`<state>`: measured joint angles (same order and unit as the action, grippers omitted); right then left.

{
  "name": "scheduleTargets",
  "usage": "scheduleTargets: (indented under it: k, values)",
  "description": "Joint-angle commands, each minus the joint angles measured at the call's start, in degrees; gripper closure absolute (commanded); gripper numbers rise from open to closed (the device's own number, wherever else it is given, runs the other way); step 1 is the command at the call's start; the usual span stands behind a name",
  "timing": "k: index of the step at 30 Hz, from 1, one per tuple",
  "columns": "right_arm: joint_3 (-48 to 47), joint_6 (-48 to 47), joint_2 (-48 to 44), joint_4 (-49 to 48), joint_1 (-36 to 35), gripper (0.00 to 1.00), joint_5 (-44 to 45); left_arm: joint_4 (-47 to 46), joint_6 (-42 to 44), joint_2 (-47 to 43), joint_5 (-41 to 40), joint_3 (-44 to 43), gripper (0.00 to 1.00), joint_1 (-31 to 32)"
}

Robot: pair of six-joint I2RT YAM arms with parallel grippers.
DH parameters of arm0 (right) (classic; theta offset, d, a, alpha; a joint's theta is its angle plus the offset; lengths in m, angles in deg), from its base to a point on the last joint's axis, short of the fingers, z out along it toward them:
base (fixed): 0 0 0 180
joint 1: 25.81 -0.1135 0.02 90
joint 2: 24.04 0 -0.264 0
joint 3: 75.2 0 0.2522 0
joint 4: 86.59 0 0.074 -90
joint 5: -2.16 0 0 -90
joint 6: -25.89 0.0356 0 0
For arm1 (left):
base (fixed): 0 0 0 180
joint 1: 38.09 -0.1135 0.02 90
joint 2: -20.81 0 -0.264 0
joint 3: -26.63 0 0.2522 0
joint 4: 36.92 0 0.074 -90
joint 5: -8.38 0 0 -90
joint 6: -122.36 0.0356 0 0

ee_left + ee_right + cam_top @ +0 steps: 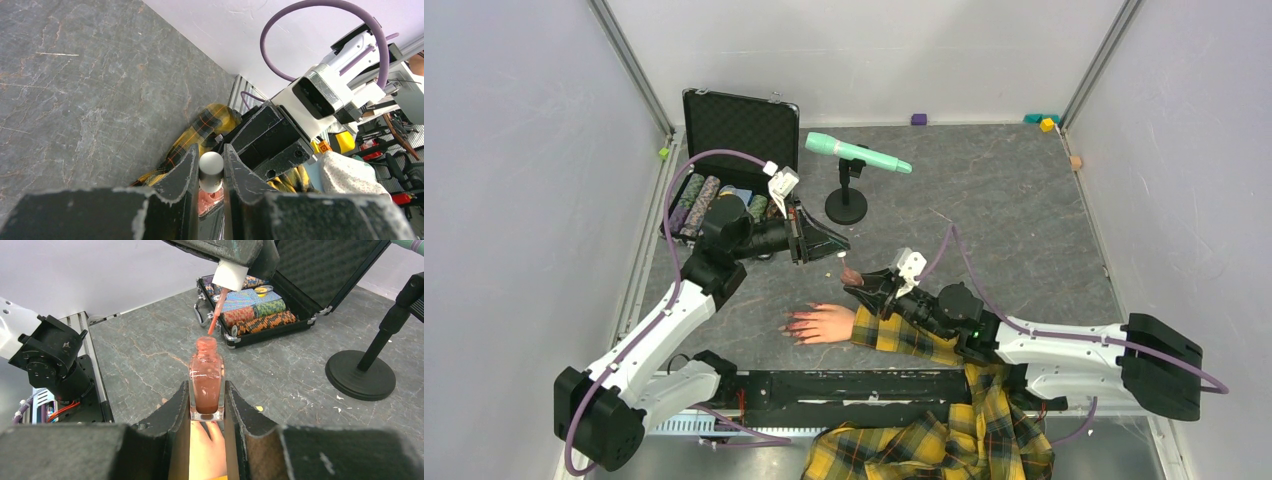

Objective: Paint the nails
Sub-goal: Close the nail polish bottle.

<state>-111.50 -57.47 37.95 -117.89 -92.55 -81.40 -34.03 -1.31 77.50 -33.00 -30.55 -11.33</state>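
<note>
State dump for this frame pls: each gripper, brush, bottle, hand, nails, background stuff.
left gripper: shut on the white cap, brush below it
right gripper: shut on the open polish bottle, upright
brush: tip just above the bottle mouth
mannequin hand: flat on the table, under the right gripper, in a plaid sleeve
nails: red, brush not at them
background: open case of poker chips, microphone on a stand

Open chip case [740,125], mint microphone [856,153] on stand [846,207]
</note>
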Motion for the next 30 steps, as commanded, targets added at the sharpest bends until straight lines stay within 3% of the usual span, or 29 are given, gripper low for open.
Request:
scheduleTargets:
  k: [1, 30]
  values:
    - [-3.0, 0.6, 0.5, -3.1, -0.4, 1.0, -0.2, -2.6, -1.6, -1.3, 1.4, 0.2, 0.98, 0.0]
    - [-4.3, 0.6, 1.1, -2.6, -0.3, 1.0, 1.7, -2.8, -1.6, -0.6, 1.7, 0.3, 0.98, 0.0]
